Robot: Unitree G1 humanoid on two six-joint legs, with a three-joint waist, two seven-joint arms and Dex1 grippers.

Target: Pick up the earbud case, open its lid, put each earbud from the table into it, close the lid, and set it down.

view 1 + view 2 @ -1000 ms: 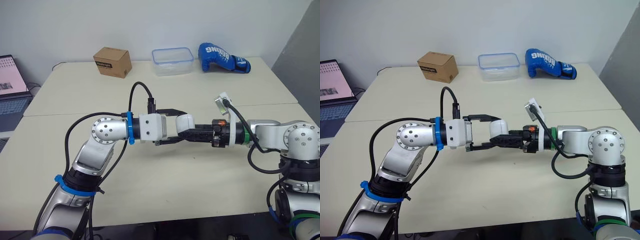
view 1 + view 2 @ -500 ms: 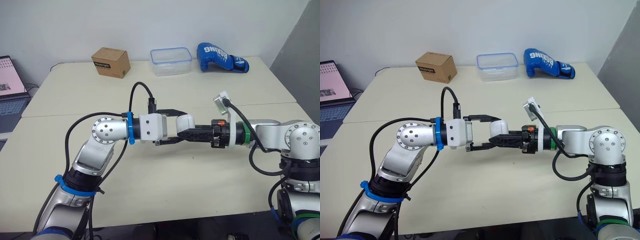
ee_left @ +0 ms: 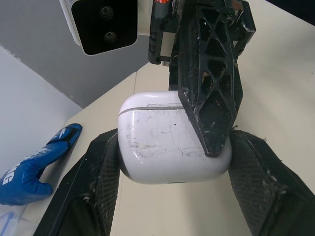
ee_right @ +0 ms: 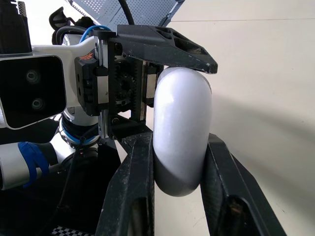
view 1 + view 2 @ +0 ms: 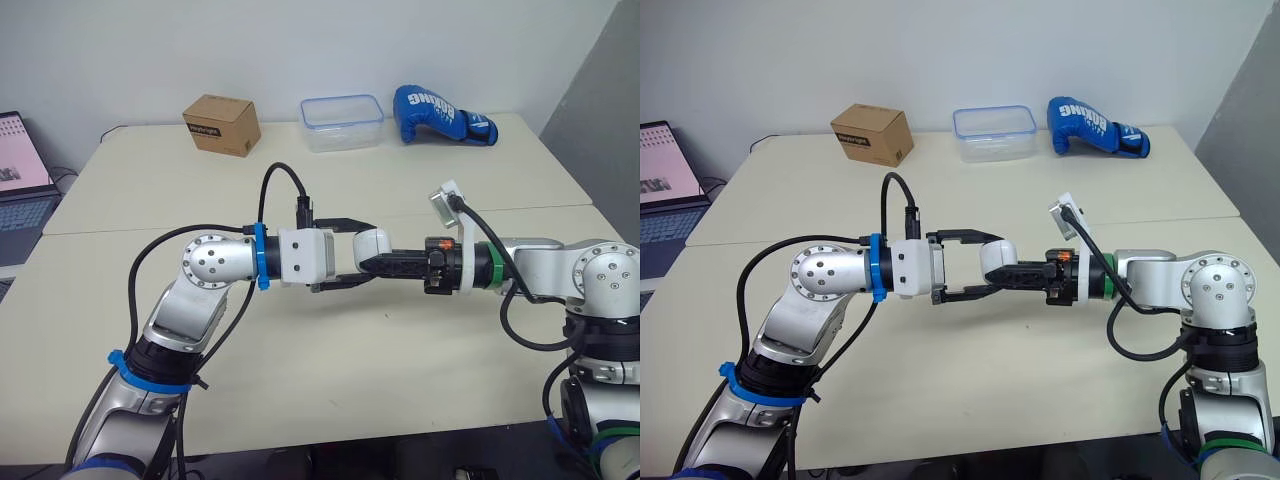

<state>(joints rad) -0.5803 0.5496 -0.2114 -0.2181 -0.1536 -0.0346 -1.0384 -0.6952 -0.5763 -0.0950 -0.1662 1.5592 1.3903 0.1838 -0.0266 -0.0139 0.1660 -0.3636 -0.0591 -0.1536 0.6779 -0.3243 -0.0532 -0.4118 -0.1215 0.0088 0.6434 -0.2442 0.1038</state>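
The white earbud case (image 5: 370, 244) hangs above the middle of the table, lid closed, with its seam visible in the left wrist view (image 3: 167, 137). My left gripper (image 5: 364, 252) reaches in from the left and is shut on the case, one finger at the back and one at the front. From the right, my right gripper (image 5: 368, 264) meets it, and its two black fingers (image 4: 138, 177) press on the case's broad faces (image 4: 182, 132). Both arms stretch level toward each other over the table.
Along the table's far edge stand a cardboard box (image 5: 222, 124), a clear plastic container with a blue rim (image 5: 344, 122) and a blue boxing glove (image 5: 445, 115). A laptop (image 5: 18, 170) sits beyond the left edge.
My right gripper's fingers have closed in on the case. The left gripper has kept its hold and place.
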